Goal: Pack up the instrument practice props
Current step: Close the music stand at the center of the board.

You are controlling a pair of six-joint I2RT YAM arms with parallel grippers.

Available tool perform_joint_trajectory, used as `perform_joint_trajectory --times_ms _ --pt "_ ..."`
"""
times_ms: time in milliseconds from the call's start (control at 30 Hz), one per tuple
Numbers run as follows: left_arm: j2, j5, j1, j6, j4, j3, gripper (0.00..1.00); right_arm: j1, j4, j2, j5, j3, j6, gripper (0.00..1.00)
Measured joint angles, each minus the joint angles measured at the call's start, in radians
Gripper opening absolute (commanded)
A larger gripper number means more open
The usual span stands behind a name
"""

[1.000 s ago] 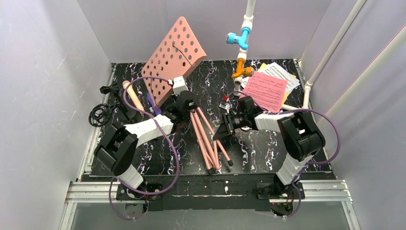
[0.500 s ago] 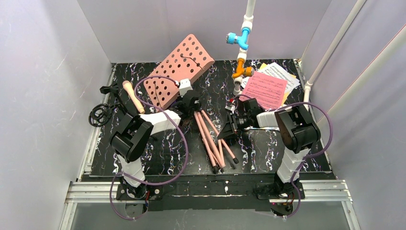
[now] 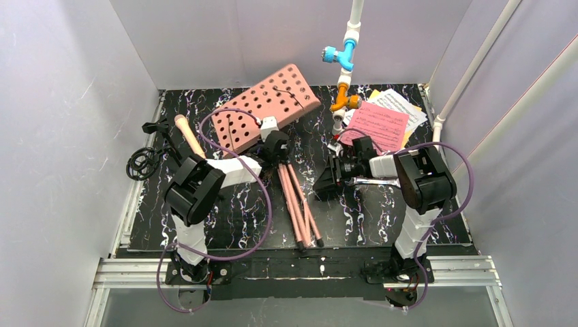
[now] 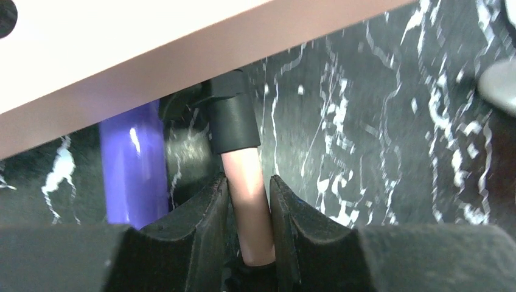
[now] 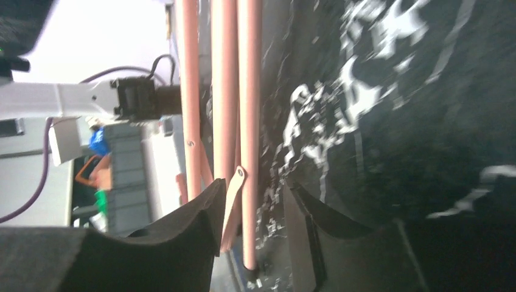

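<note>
The salmon-pink perforated music rest (image 3: pixel 266 102) lies tilted low at the back, its tripod legs (image 3: pixel 300 204) folded together and pointing at the near edge. My left gripper (image 3: pixel 276 146) is shut on the stand's pink pole (image 4: pixel 249 201) just below a black collar (image 4: pixel 231 121). A purple microphone (image 4: pixel 134 164) lies under the rest. My right gripper (image 3: pixel 327 179) stands open beside the legs; one leg (image 5: pixel 249 152) shows in the gap, unclamped. A peach microphone (image 3: pixel 187 136) and black mic holders (image 3: pixel 143 163) sit at the left. Pink (image 3: pixel 378 126) and white (image 3: pixel 402 105) music sheets lie at the back right.
A white pipe with blue and orange valves (image 3: pixel 344 61) hangs at the back centre. A silver wrench (image 3: pixel 371 182) lies under my right arm. Grey walls close in the black marbled table (image 3: pixel 232 218) on three sides.
The music rest has tipped down and to the right with my left gripper. The legs have swung straight and closed together. My right gripper's jaws have opened off the legs.
</note>
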Motion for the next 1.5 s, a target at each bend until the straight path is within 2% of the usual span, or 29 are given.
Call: perform_joint_trajectory --times_ms 333,533,733,833,967,1133,1267,1367,1500 --pt "0.047 0.077 -0.025 0.028 -0.082 0.023 0.01 -0.048 0.031 -0.007 0.079 0.028 -0.065 0.72" --pt "0.053 0.089 -0.024 0.022 -0.116 0.048 0.27 -0.048 -0.029 -0.058 0.063 0.029 -0.179 0.78" --pt "0.053 0.123 -0.025 0.002 -0.115 0.058 0.6 -0.049 -0.223 -0.117 0.028 0.068 -0.411 0.81" --pt "0.044 0.163 -0.026 0.006 -0.101 0.059 0.73 -0.049 -0.298 -0.172 0.031 0.075 -0.515 0.83" --pt "-0.008 0.22 -0.026 0.024 -0.093 0.058 0.82 -0.05 -0.348 -0.252 0.039 0.075 -0.597 0.85" --pt "-0.195 0.32 -0.032 0.068 -0.05 0.002 0.92 -0.059 -0.417 -0.321 0.043 0.075 -0.723 0.86" --pt "-0.376 0.389 -0.032 0.129 -0.081 -0.184 0.98 -0.07 -0.591 -0.396 0.094 0.074 -0.954 0.89" --pt "-0.486 0.36 -0.031 0.192 -0.135 -0.263 0.98 -0.1 -0.628 -0.501 0.13 0.054 -1.037 0.9" --pt "-0.484 0.275 -0.004 0.237 -0.193 -0.283 0.98 -0.151 -0.644 -0.551 0.145 0.035 -1.082 0.9"
